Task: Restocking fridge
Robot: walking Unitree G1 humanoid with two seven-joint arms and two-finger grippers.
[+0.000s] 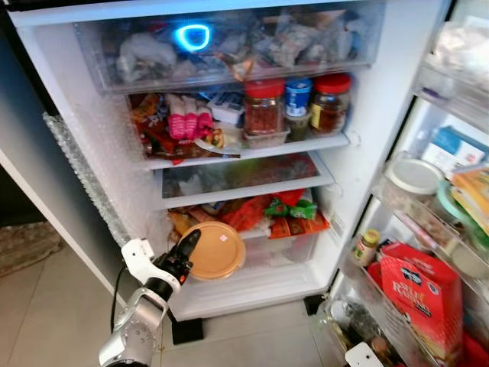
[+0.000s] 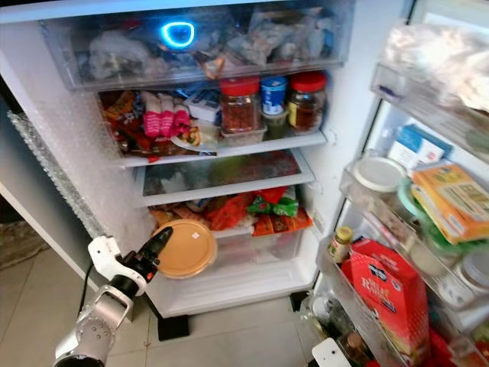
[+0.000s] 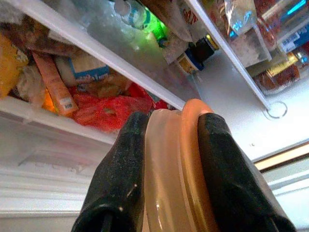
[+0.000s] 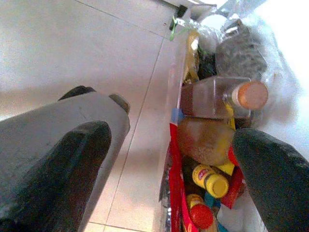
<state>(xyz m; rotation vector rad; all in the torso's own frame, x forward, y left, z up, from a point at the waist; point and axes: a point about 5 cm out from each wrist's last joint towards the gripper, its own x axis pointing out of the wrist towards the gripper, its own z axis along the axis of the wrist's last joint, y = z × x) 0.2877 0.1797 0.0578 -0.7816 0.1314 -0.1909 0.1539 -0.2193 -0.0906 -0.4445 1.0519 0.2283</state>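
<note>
A round tan lidded container (image 1: 216,250) is held up in the air in front of the open fridge's lower part. My left gripper (image 1: 187,246) is shut on its left rim. In the left wrist view the two black fingers (image 3: 120,174) pinch the container's rim (image 3: 174,159) from both sides. My right gripper (image 4: 174,169) is open and hangs low beside the door's bottom bin, where bottles (image 4: 217,96) and a yellow jar (image 4: 210,180) lie.
Fridge shelves are packed: red-lidded jars (image 1: 265,107) on the second shelf, snack packets (image 1: 275,214) over the crisper, a clear drawer (image 1: 229,42) on top. The open door (image 1: 428,252) at right holds a red box (image 1: 422,290) and tubs. Tiled floor (image 1: 46,306) lies below.
</note>
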